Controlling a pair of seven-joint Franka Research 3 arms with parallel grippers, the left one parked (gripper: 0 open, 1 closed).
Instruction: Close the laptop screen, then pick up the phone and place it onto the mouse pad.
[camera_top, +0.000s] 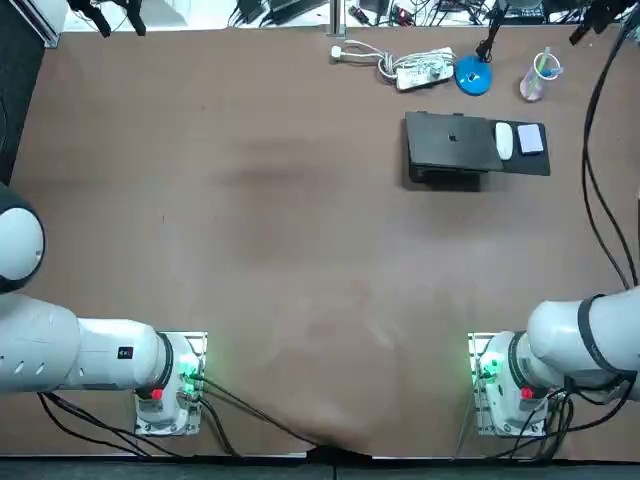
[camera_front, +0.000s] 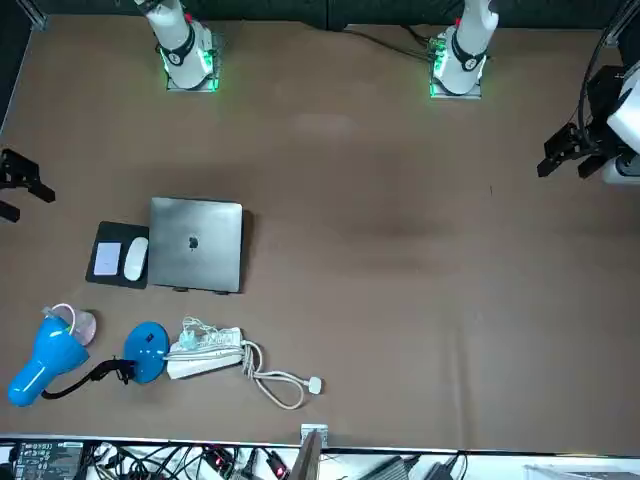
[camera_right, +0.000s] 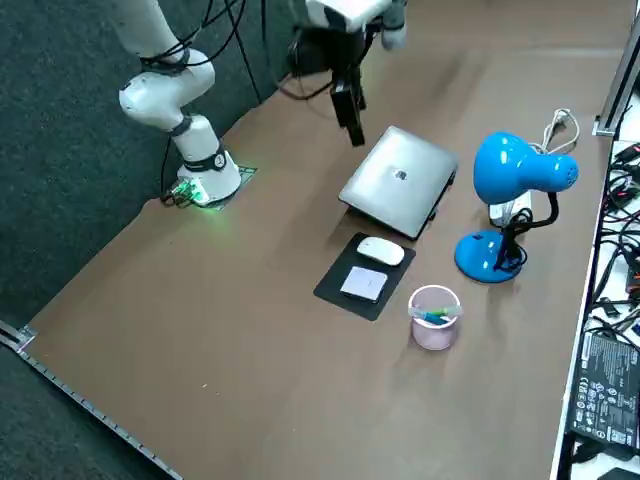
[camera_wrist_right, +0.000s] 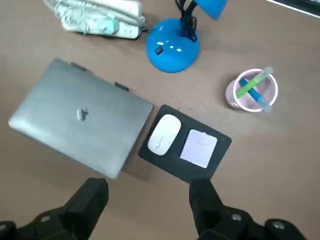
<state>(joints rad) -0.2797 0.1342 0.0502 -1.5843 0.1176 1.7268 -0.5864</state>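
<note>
Toward the upper right of the overhead frame, a slim grey metal laptop (camera_top: 452, 142) lay on the brown tabletop (camera_top: 280, 250) with its lid fully shut, the logo side facing up. A black rectangular mouse pad (camera_top: 525, 165) touched its right-hand edge in that frame. On the pad sat two things side by side: a white oval computer mouse (camera_top: 504, 140) nearest the laptop, and a small pale flat phone (camera_top: 532, 139) on the pad's outer half. The phone lay flat, wholly within the pad's border, just beside the mouse; I could not tell whether the two touched.

Seen from the right side camera, the robot's right hand (camera_right: 350, 110) hung at the upper middle of the frame, up and to the left of the laptop. The wrist camera showed its two dark fingers (camera_wrist_right: 92, 197) spread well apart with nothing between them, and the laptop, pad, mouse and phone lying beyond them.

Right of the laptop in the side frame stood a bright blue desk lamp (camera_right: 520, 170) on a round base. A translucent pink cup (camera_right: 433, 318) holding coloured pens stood near the pad's lower right corner. A white power strip with a coiled cord (camera_top: 420, 68) lay above the laptop in the overhead frame.
</note>
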